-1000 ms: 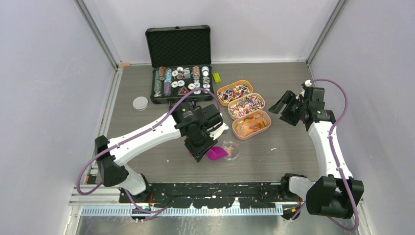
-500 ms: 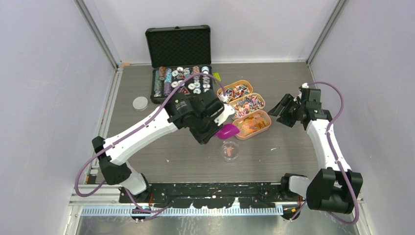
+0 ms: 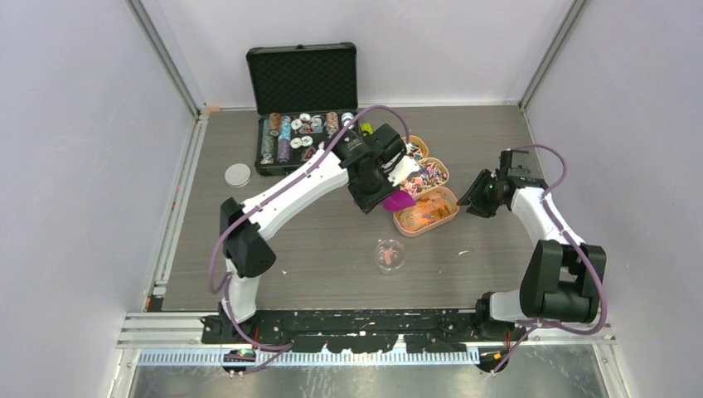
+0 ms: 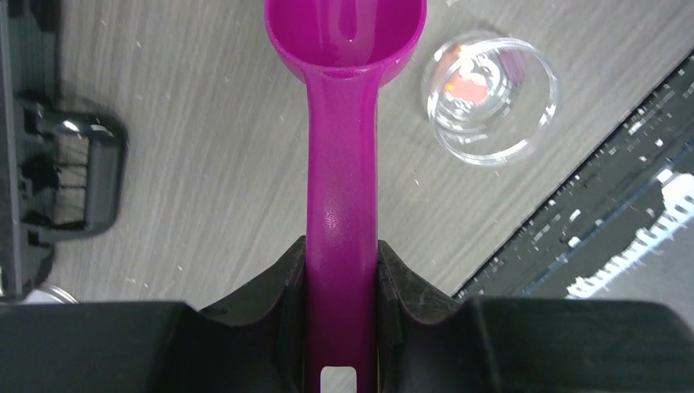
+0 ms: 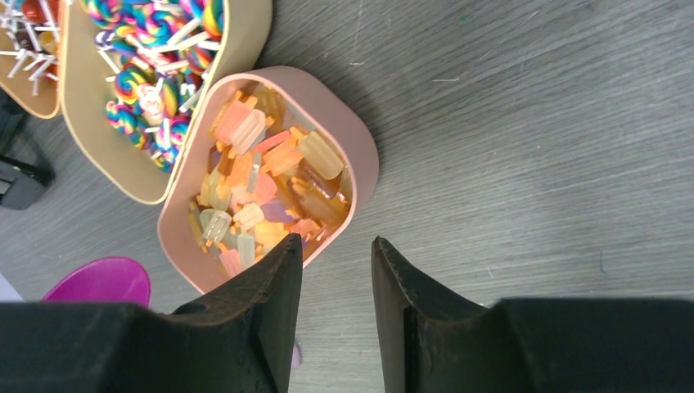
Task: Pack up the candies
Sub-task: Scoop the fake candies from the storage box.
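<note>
The candies lie in three trays: orange and yellow ones in a pink tray (image 3: 425, 211) (image 5: 270, 176), rainbow ones in a tan tray (image 3: 421, 176) (image 5: 147, 57), and a third tray largely hidden behind my left arm. A clear round dish (image 3: 390, 255) (image 4: 491, 98) holds a few candies. My left gripper (image 3: 377, 197) (image 4: 342, 254) is shut on the handle of the magenta scoop (image 3: 398, 201) (image 4: 344, 123). The scoop's bowl looks empty and hangs at the pink tray's left edge. My right gripper (image 3: 466, 199) (image 5: 335, 246) is open and empty, just right of the pink tray.
An open black case (image 3: 307, 141) with rows of poker chips stands at the back, left of the trays. A small round clear lid (image 3: 238, 174) lies at the left. A black rail (image 3: 348, 319) runs along the near edge. Walls close both sides.
My left arm has carried the scoop from beside the clear dish away toward the pink tray. My right gripper has moved lower, close to that tray.
</note>
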`<state>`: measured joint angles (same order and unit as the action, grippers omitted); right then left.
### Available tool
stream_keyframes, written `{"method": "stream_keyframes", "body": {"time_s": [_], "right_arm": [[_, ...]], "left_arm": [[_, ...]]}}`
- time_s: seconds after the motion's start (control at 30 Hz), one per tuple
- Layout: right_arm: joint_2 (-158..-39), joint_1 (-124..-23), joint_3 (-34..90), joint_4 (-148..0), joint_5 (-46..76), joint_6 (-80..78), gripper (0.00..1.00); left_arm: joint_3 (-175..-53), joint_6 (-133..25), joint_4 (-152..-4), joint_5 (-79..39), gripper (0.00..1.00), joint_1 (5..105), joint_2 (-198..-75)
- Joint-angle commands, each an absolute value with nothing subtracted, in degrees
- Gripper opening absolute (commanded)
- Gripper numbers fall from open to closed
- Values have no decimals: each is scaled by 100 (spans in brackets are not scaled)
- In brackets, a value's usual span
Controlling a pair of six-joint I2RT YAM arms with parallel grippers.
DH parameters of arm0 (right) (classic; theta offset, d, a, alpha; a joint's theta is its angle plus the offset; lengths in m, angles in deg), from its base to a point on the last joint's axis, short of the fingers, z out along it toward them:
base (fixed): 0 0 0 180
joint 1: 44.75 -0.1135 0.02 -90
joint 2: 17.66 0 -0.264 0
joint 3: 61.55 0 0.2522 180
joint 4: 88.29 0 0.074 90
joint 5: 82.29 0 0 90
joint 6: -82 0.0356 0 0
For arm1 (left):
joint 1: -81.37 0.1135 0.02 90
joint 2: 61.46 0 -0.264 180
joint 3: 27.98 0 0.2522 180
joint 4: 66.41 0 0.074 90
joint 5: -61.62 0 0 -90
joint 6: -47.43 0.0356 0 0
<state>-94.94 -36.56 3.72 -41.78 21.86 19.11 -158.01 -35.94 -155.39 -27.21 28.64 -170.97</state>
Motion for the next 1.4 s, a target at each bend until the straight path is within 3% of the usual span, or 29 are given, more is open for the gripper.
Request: {"method": "stream_keyframes", "body": {"time_s": [0.0, 0.87, 1.37], "right_arm": [[-9803, -3689, 372, -4651, 2105, 1971, 40], [-10633, -3741, 206, -5387, 2170, 2161, 26], [-10726, -3877, -25, -5571, 2168, 2184, 12]], "left_arm": [[-16540, -3110, -15391, -2452, 0, 2934, -17513], [-17295, -2956, -15528, -2179, 0, 2934, -18902], [-16563, -2981, -14554, -2194, 0, 2934, -18883]]}}
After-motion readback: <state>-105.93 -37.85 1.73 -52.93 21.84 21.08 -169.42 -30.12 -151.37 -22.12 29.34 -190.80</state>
